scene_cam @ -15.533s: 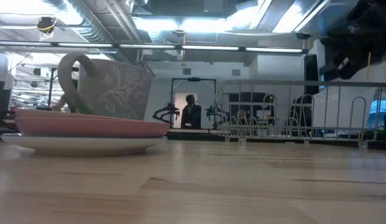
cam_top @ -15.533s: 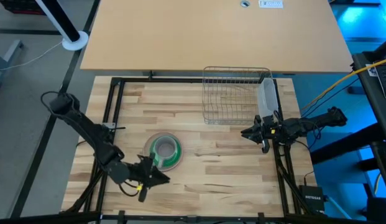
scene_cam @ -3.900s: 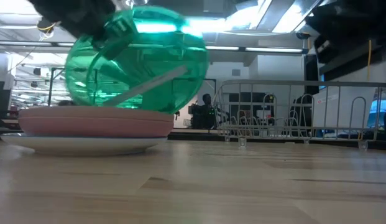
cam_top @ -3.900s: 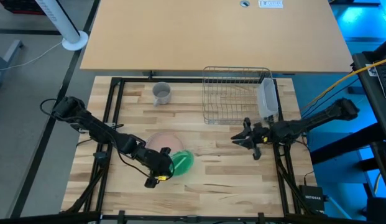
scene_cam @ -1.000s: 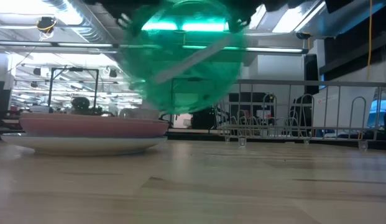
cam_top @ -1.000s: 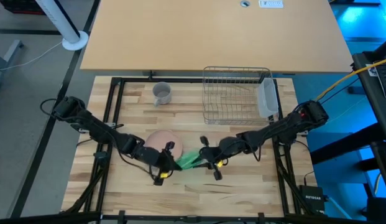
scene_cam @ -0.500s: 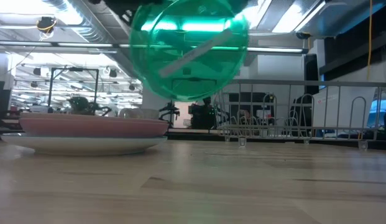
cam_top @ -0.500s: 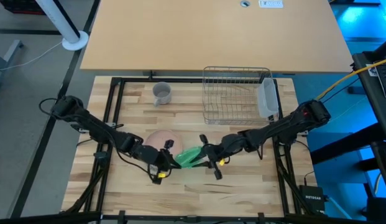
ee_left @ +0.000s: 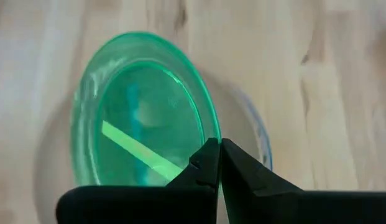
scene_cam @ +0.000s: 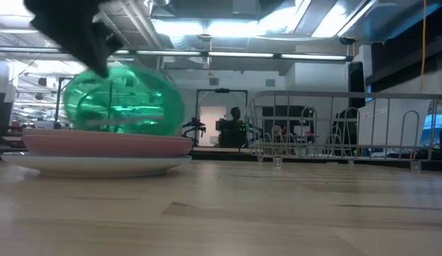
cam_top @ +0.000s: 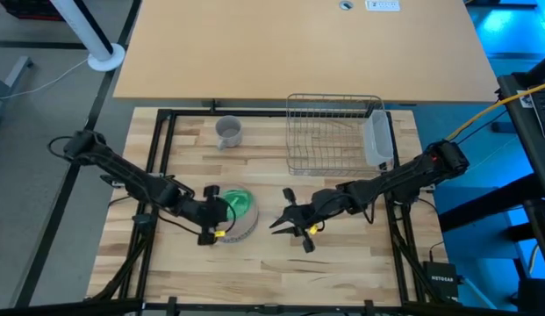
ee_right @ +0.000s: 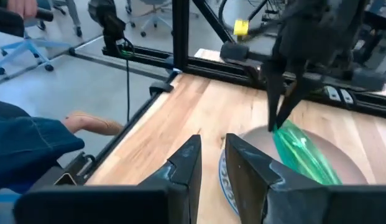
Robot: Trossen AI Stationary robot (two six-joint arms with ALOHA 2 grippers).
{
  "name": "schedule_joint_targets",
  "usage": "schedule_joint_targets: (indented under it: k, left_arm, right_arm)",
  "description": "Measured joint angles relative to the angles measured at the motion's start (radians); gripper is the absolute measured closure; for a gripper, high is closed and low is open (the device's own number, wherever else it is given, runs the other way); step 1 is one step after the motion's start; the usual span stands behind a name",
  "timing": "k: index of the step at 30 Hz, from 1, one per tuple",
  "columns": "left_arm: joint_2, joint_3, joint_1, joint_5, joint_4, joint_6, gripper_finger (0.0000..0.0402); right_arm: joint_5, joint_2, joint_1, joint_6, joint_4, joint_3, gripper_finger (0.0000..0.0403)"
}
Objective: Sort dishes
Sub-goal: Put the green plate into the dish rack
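Pinching the green plate by its rim, the left gripper holds it tilted over the pink plate, well apart from the wire dish rack; it looks thin, stiff, glossy and likely slippery, so an edge grip suits it; the right gripper waits just beside the stack, fingers slightly parted and empty; the grey cup stands beside the rack.

You can read one word only: "NETGEAR" on the small black box at about 4 o'clock, beside the tabletop.
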Motion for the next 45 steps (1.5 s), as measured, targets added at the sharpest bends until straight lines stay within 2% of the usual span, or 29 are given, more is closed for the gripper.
schedule_joint_targets:
  k: [10, 16, 21, 26, 39, 45]
  left_arm:
    - [0.109, -0.019, 0.000, 0.112, 0.022, -0.110, 0.0401]
    - [0.152, -0.019, 0.000, 0.161, 0.067, -0.123, 0.0400]
    - [0.154, -0.019, 0.001, 0.233, 0.091, -0.169, 0.0382]
    - [0.154, -0.019, 0.000, 0.263, 0.102, -0.187, 0.0371]
    - [0.154, -0.019, 0.001, 0.290, 0.104, -0.168, 0.0373]
    - [0.154, -0.019, 0.001, 0.357, 0.124, -0.138, 0.0390]
  right_arm:
    - [0.001, 0.000, 0.000, 0.002, -0.015, 0.000, 0.0325]
    - [0.001, 0.000, 0.000, 0.002, -0.017, 0.000, 0.0325]
    - [0.001, 0.000, 0.000, 0.002, -0.040, 0.000, 0.0325]
    - [0.001, 0.000, 0.000, 0.002, -0.039, 0.000, 0.0325]
    - [0.001, 0.000, 0.000, 0.002, -0.040, 0.000, 0.0325]
    - [0.001, 0.000, 0.000, 0.002, -0.040, 0.000, 0.0325]
